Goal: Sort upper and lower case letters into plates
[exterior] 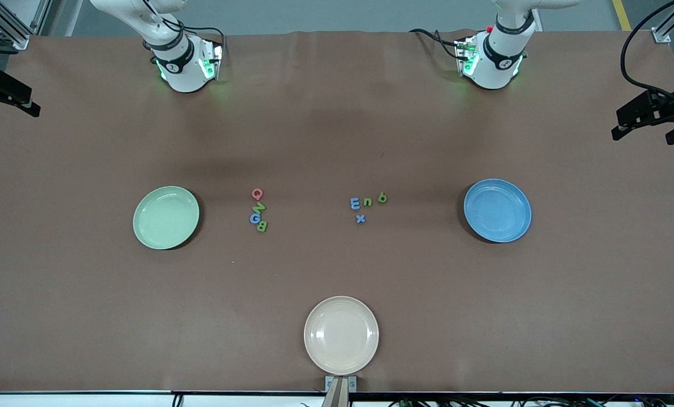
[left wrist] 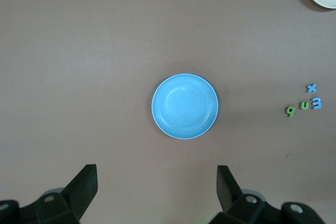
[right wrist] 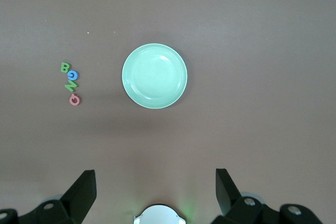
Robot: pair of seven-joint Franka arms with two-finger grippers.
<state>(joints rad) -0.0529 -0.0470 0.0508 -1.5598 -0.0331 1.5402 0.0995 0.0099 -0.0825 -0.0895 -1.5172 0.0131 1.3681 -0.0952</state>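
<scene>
The left gripper [left wrist: 156, 192] is hanging high over the brown table [exterior: 337, 130] with its black fingers [left wrist: 84, 184] spread wide and holding nothing, looking down on the round shallow blue plate [left wrist: 185, 106]. The right gripper [right wrist: 155, 195] is hovering the same way, fingers [right wrist: 83, 187] wide apart and empty, above the round pale green plate [right wrist: 155, 76]. Both arms are moving slowly, high out at the sides of the table.

The blue plate is sitting toward the left arm's end, the green one toward the right arm's end, both bare. Between them, two small clusters of coloured foam letters are lying on the cloth: a pink, green, blue, green column [exterior: 259, 211] nearer the green plate, and a blue E, two green letters and a blue x [exterior: 366, 205] nearer the blue plate; the green ones by the blue plate look lowercase, though they are small. A round cream-beige plate [exterior: 341, 334] is resting nearest the front camera.
</scene>
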